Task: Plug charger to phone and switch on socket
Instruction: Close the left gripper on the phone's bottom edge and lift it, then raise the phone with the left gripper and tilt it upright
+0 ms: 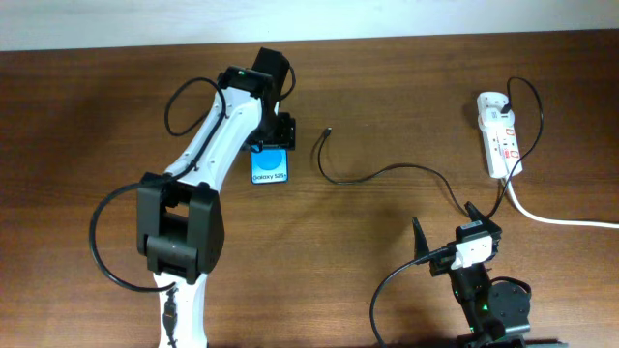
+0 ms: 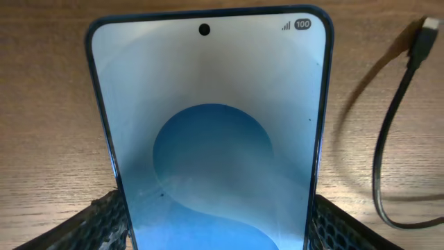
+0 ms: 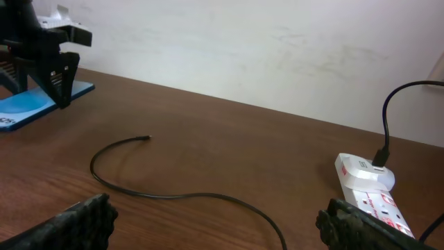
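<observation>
The phone [image 1: 270,168] is held flat above the table, blue screen up. It fills the left wrist view [image 2: 208,139]. My left gripper [image 1: 274,135] is at the phone's far end, and its fingers [image 2: 215,226] press both long edges. The charger cable [image 1: 387,170] curves across the table, and its plug tip [image 1: 329,129] lies free, right of the phone. The cable also shows in the left wrist view [image 2: 388,132] and the right wrist view [image 3: 173,196]. The socket [image 1: 500,135] lies at the far right and also shows in the right wrist view [image 3: 368,187]. My right gripper [image 1: 448,230] is open and empty above the table [image 3: 215,222].
A thick white lead [image 1: 561,220] runs from the socket off the right edge. A black plug [image 3: 380,158] sits in the socket's far end. The white wall [image 3: 243,42] runs behind the table's far edge.
</observation>
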